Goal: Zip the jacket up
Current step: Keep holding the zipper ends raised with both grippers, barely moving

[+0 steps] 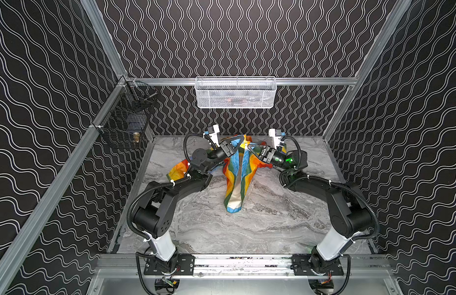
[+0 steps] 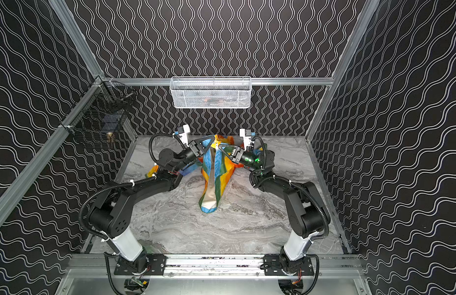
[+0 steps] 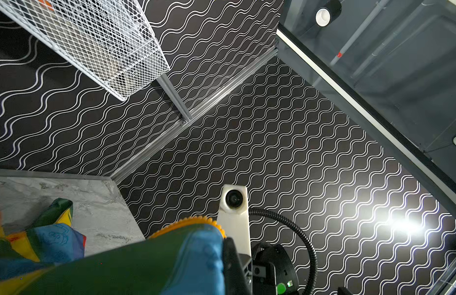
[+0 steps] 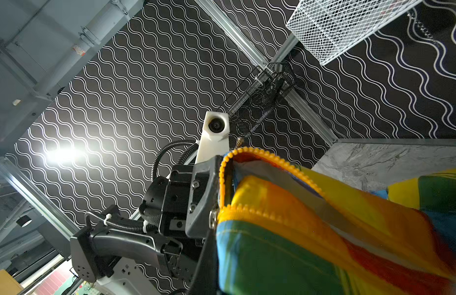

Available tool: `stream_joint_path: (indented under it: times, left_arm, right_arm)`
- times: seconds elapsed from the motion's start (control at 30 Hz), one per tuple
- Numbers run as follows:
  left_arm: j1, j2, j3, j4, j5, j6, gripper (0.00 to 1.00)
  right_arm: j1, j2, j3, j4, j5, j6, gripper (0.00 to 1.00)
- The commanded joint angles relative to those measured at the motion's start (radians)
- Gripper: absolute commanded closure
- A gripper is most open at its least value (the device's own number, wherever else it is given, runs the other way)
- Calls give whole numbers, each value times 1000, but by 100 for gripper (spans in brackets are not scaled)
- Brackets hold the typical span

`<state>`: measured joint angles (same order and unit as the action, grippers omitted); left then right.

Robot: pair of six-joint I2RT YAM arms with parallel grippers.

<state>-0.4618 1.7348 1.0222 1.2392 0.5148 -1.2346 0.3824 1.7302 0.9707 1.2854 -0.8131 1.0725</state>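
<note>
Up at the back-centre of the marble table (image 1: 221, 229), both arms meet above the surface and hold the jacket (image 1: 237, 184) between them by its top edge. The left gripper (image 1: 241, 142) is clenched on the fabric from the left, and the right gripper (image 1: 249, 148) is pinched shut on it from the right, their tips just beside each other. From that raised point the rainbow-striped jacket hangs in a narrow, creased drape, with pale lining showing down the middle, and its blue lower end rests on the table. More striped fabric lies on the table under the left arm and beside the right wrist. In the right wrist view the orange zipper (image 4: 247, 153) shows its teeth curving along the fabric edge, close against the left gripper's grey finger. A white mesh basket (image 1: 234, 93) hangs on the back wall, and a black wire basket (image 1: 127, 115) on the left wall.
</note>
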Motion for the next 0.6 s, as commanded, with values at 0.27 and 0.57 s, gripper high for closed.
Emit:
stream_joint_path:
  times: [0.27, 0.57]
  left_arm:
    - [1, -7, -4, 43, 19, -10, 100]
    - [0, -12, -14, 35, 28, -5, 100]
  right_arm:
    - [1, 4, 13, 35, 17, -5, 100]
    - [1, 5, 20, 37, 21, 0, 100]
